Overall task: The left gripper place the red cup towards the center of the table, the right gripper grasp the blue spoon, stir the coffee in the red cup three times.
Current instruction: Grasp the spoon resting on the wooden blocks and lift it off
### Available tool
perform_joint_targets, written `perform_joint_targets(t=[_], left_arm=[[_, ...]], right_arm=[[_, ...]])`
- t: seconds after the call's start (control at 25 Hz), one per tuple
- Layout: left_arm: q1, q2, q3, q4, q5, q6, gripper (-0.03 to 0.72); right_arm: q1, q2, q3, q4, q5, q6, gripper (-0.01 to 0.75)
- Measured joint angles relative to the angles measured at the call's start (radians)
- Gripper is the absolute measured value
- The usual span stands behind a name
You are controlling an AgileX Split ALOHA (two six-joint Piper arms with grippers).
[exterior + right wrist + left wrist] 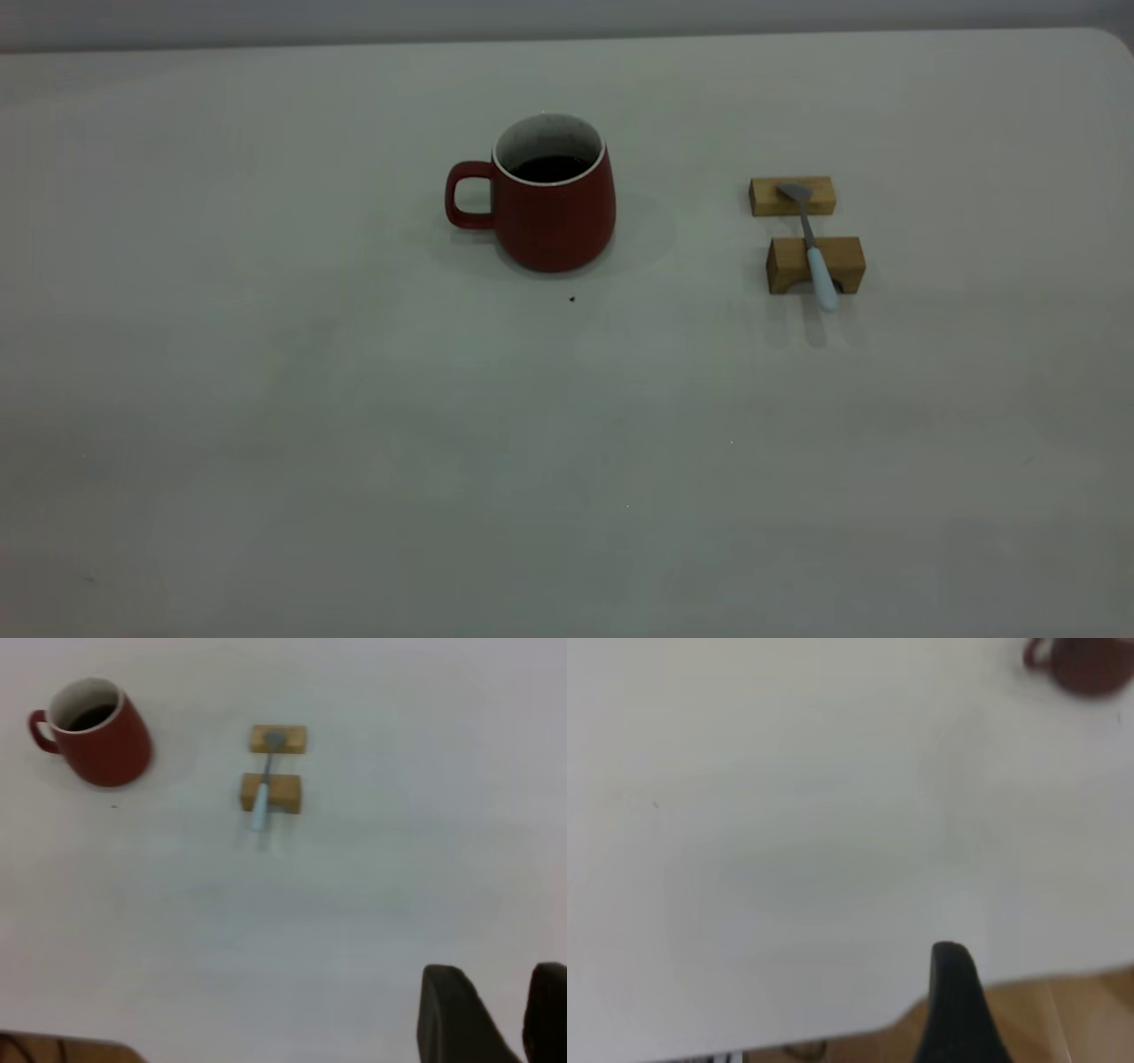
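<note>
The red cup [554, 217] stands upright near the middle of the table [266, 399], toward the back, with its handle pointing left and dark coffee [551, 167] inside. To its right the blue spoon [813, 252] lies across two wooden blocks, bowl on the far one. Neither gripper appears in the exterior view. In the left wrist view my left gripper [957, 992] hangs over the table's edge, far from the red cup [1090, 665]. My right gripper [509, 992] stands open and empty, well short of the blue spoon [263, 793] and red cup [102, 744].
The far wooden block [791, 196] and the near, arched one [788, 266] carry the spoon. A tiny dark speck [571, 299] lies just in front of the cup. The table's rounded corner [1112, 40] is at the back right. Wooden floor [1072, 1019] shows beyond the edge.
</note>
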Motion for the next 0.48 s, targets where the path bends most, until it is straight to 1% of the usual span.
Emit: perform_joint_targets(t=[0.16, 0.28, 0.36, 0.48], left_arm=[[0.025, -0.028, 0.0, -0.001, 0.01, 0.001, 0.558], [0.025, -0.028, 0.0, -0.001, 0.01, 0.003, 0.558], [0.025, -0.028, 0.0, -0.001, 0.01, 0.003, 0.558], [0.025, -0.029, 0.0, -0.001, 0.01, 0.003, 0.558]], right_arm=[[0.0, 0.006, -0.01, 0.04, -0.016, 0.001, 0.239], [0.0, 0.08, -0.065, 0.072, -0.059, 0.001, 0.269], [0.0, 0.164, -0.106, 0.077, -0.11, -0.008, 0.319], [0.0, 0.328, -0.147, 0.084, -0.205, -0.037, 0.42]])
